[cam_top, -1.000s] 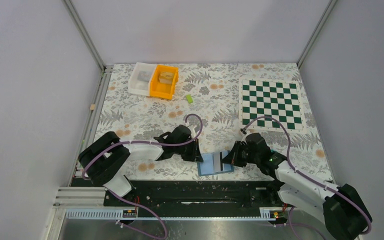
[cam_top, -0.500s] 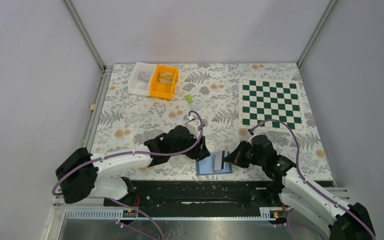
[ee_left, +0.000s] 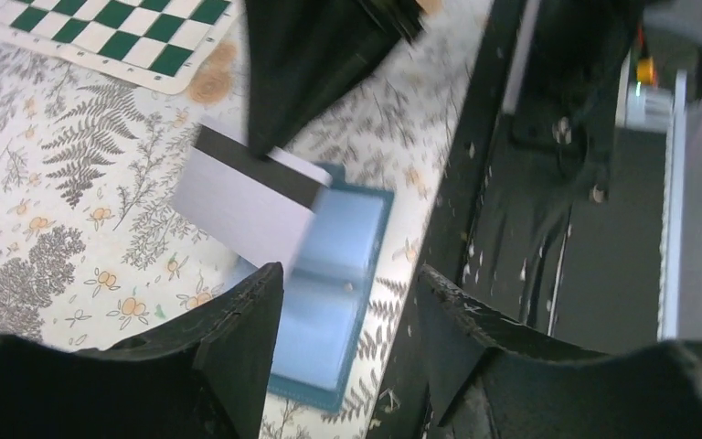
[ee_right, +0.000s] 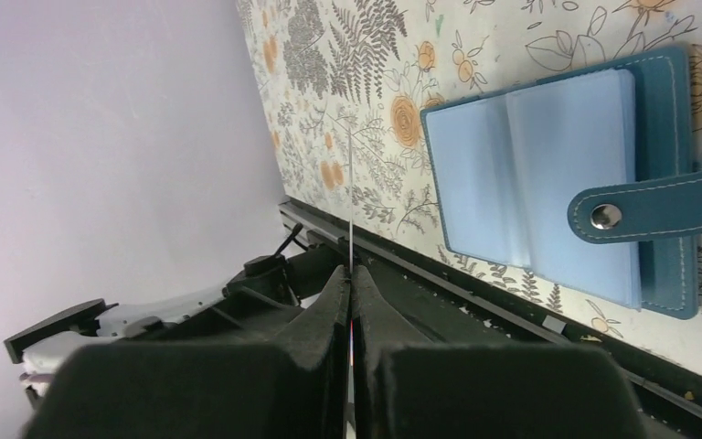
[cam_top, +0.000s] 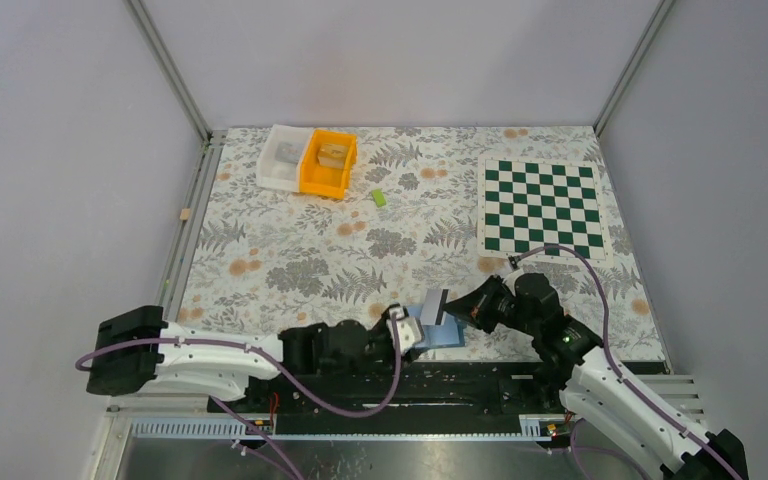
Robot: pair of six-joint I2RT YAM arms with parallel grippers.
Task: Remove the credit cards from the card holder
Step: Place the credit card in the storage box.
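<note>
Right fingers pinch a credit card at 12 o'clock of the card holder; carry it clear. Left fingers, wide, should take that card.

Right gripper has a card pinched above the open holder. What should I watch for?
The card is pinched by only one end in the right gripper, so it may twist or slip. The open left gripper hovers by the card holder, which lies at the near edge of the table; a nudge might push it off.
</note>
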